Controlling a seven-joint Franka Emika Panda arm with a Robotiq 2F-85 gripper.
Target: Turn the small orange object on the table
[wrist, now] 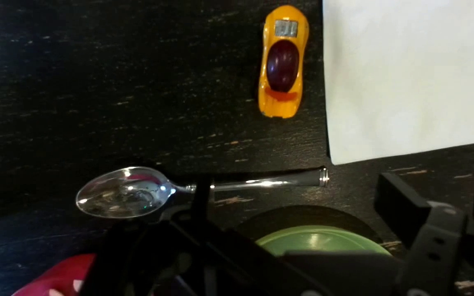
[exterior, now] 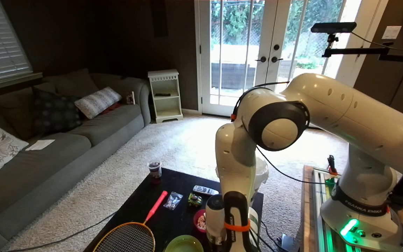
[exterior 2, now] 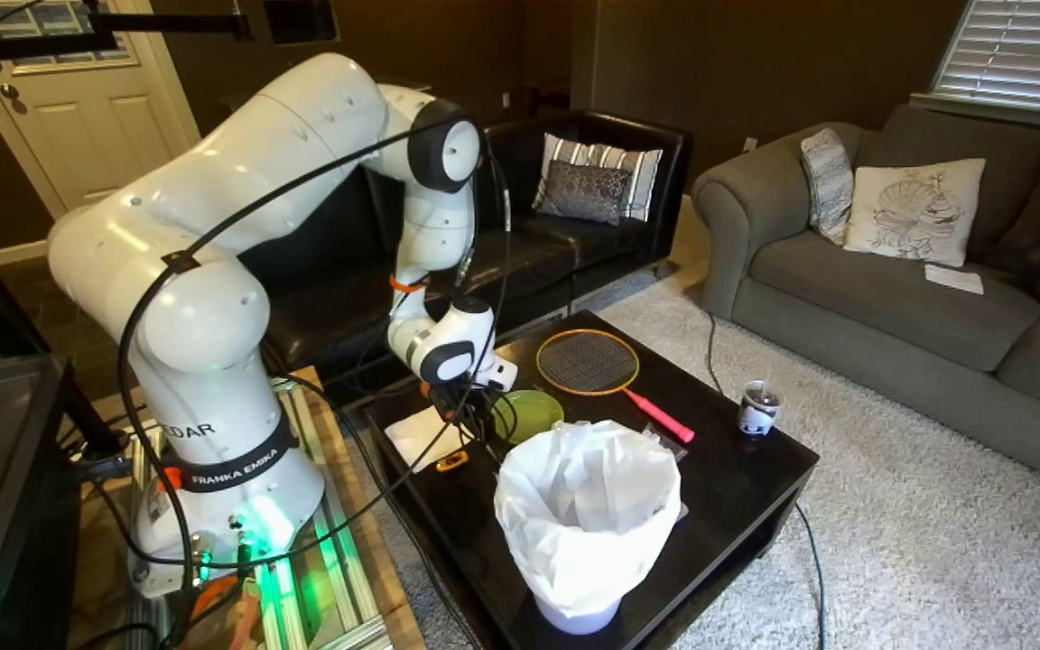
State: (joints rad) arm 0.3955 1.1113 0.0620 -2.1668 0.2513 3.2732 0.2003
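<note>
The small orange object is a toy car [wrist: 280,105] with a dark oval top, lying on the black table [wrist: 138,102] in the wrist view, left of a white sheet. In an exterior view the toy car [exterior 2: 451,461] lies near the table edge by the robot. My gripper [wrist: 303,195] is open and empty; its dark fingers are wide apart in the wrist view, with the car beyond them toward the top. The gripper [exterior 2: 477,415] also shows in an exterior view, low over the table and partly hidden by cables. In an exterior view [exterior: 234,227] the arm hides the car.
A silver spoon [wrist: 126,192] lies between car and gripper. A green bowl [wrist: 323,238], a pink bowl [wrist: 64,273] and a white sheet [wrist: 410,82] are close. A lined white bin [exterior 2: 588,515], a racket [exterior 2: 588,361] and a cup [exterior 2: 758,408] stand or lie on the table.
</note>
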